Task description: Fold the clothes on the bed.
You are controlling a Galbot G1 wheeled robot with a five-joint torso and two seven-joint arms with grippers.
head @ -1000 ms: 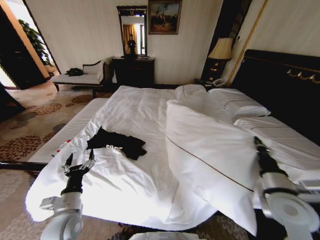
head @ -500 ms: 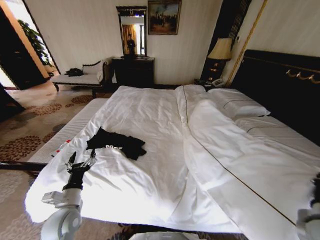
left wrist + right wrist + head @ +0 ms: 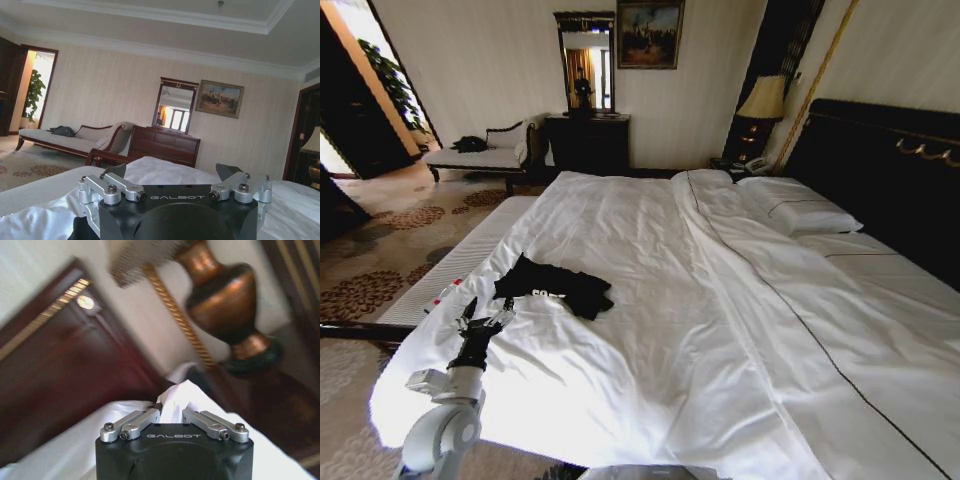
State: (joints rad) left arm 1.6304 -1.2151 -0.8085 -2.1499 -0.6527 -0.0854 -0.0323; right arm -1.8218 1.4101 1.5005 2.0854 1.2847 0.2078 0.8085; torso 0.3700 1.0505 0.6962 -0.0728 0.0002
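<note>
Duvet-pulling step: left hand (image 3: 485,312) spread, near T-shirt (image 3: 555,286) on bed (image 3: 650,330); right hand (image 3: 171,412) pinching duvet (image 3: 177,395). Next: let go of the duvet.

A: Which markings can be read here?

B: The word "GALBOT" in pale capitals stands on the black housing of the left gripper (image 3: 175,197), between its two silver finger linkages, in the left wrist view. The same word "GALBOT" stands on the black housing of the right gripper (image 3: 172,412), just below the linkages, in the right wrist view.

A: And the lettering on the garment?

B: The black T-shirt (image 3: 553,285), lying near the foot-end corner of the bed (image 3: 650,380) on the robot's left, carries white lettering on a fold of its fabric; in the head view it is too small and crumpled to read.
</note>
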